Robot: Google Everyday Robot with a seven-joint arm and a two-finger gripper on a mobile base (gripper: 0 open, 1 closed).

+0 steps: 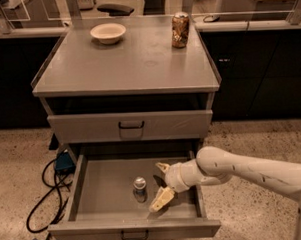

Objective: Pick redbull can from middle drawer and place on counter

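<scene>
A: Where is the tool (pixel 157 187)?

B: Down inside the pulled-out middle drawer (pixel 101 186), at about 5 o'clock in the view. Its two pale fingers (pixel 162 198) are spread wide apart with nothing between them. One points toward 11 o'clock and the other toward 7 o'clock.

A: What is nearest the camera?

B: The drawer's front panel, at 6 o'clock, with its small black loop handle (pixel 134 236).

A: And the redbull can (pixel 139 188)?

B: It stands upright on the drawer's grey floor, near the middle, silver top up. The tool is at the can's 3 o'clock, just beside it. The can is outside the gap between the fingers, on their open side. I cannot tell whether the lower fingertip touches it.

A: Where does the arm (pixel 242 168) come in?

B: From 3 o'clock, white and thick, crossing over the drawer's right wall.

A: What is on the floor?

B: Black cables (pixel 48 191) loop at the drawer's 9 o'clock, with a blue box (pixel 64 161) just behind them.

A: What is farther back?

B: A shut upper drawer (pixel 91 128) with a black handle, then the desk (pixel 128 63) above it. A pale bowl (pixel 108 32) sits at the desk's 11 o'clock and a brown-gold can (pixel 180 29) stands upright at its 1 o'clock, the two well apart.
</scene>
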